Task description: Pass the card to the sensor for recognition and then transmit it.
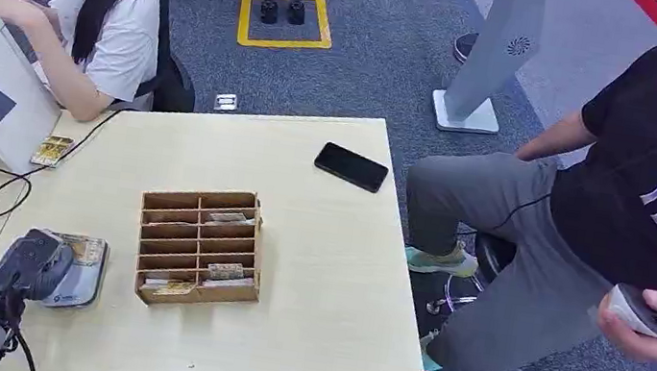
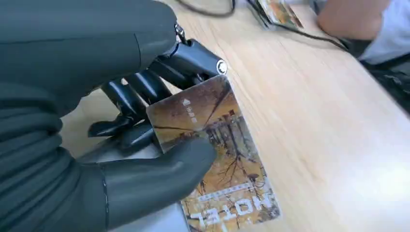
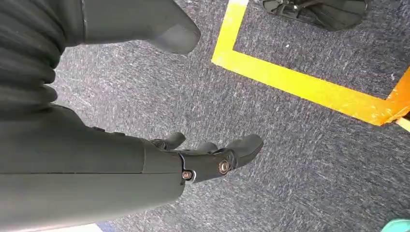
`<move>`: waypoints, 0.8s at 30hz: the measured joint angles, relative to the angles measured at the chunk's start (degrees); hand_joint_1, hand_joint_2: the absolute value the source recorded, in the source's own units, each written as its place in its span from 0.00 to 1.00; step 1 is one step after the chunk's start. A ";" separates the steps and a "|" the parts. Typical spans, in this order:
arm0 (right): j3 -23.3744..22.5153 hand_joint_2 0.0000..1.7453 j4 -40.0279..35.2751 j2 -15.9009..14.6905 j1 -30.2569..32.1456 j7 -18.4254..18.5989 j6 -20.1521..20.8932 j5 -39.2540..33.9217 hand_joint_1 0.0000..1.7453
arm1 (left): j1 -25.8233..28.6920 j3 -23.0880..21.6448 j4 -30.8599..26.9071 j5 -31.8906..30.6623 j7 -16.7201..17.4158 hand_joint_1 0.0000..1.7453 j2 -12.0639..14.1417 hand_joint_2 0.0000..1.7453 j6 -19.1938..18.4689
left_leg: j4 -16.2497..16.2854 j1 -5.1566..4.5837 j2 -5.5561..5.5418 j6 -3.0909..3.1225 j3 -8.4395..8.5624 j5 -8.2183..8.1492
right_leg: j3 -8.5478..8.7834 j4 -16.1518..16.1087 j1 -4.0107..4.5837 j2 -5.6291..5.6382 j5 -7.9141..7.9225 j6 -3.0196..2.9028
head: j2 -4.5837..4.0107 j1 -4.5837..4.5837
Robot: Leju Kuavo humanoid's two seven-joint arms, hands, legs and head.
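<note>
Left robot hand [image 2: 145, 145] grips the card [image 2: 212, 154]: thumb pressed on the card face, darker fingers behind the far short edge. Card pokes out past the thumb, printed side up, long axis running away from the palm. In the head view the same left robot hand [image 1: 30, 265] sits at the near-left part of the desk [image 1: 322, 272], over the sensor [image 1: 78, 281], a flat grey pad. Card lies on or just above the pad; contact can't be confirmed from these views.

Right robot hand [image 3: 212, 157] hangs over the carpet, fingers loosely curled, holding nothing. It is well apart from the desk, so the left arm is the nearer one and does the work.

Key relation: card is already in the left hand and directly over the sensor. Judged step: recognition, w/ handover not yet done. Next move probably calls for a lift off the pad and a carry toward a recipient; a person [image 1: 104, 28] sits at the far-left desk edge, another person [image 1: 634, 190] at the right. Which one takes it can't be told.

Wooden tray [image 1: 200, 247] w/ more cards stands just right of the sensor.
</note>
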 joint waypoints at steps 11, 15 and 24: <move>-0.09 1.00 0.00 0.15 -0.21 0.68 -0.13 1.92 0.00 | 1.95 8.08 -11.45 27.22 -10.63 1.00 -6.05 1.00 5.84 | 0.03 -0.01 -0.01 0.00 -0.09 0.00 | -0.12 -0.01 -0.01 0.01 0.01 0.01 | 0.00 0.00; -0.09 1.00 0.00 0.46 -0.40 0.81 -0.17 1.94 0.00 | -0.68 9.35 -12.20 28.16 -11.82 1.00 -7.21 1.00 8.19 | 0.02 -0.01 -0.07 0.03 -0.09 0.02 | -0.09 -0.01 -0.01 -0.06 0.01 0.01 | 0.00 0.00; -0.09 1.00 0.00 0.66 -0.54 1.03 -0.15 1.99 0.00 | -1.57 9.90 -12.68 28.53 -11.97 1.00 -8.22 1.00 9.08 | 0.02 -0.01 -0.03 0.02 -0.10 0.02 | -0.11 -0.01 0.00 0.00 0.00 0.00 | 0.00 0.02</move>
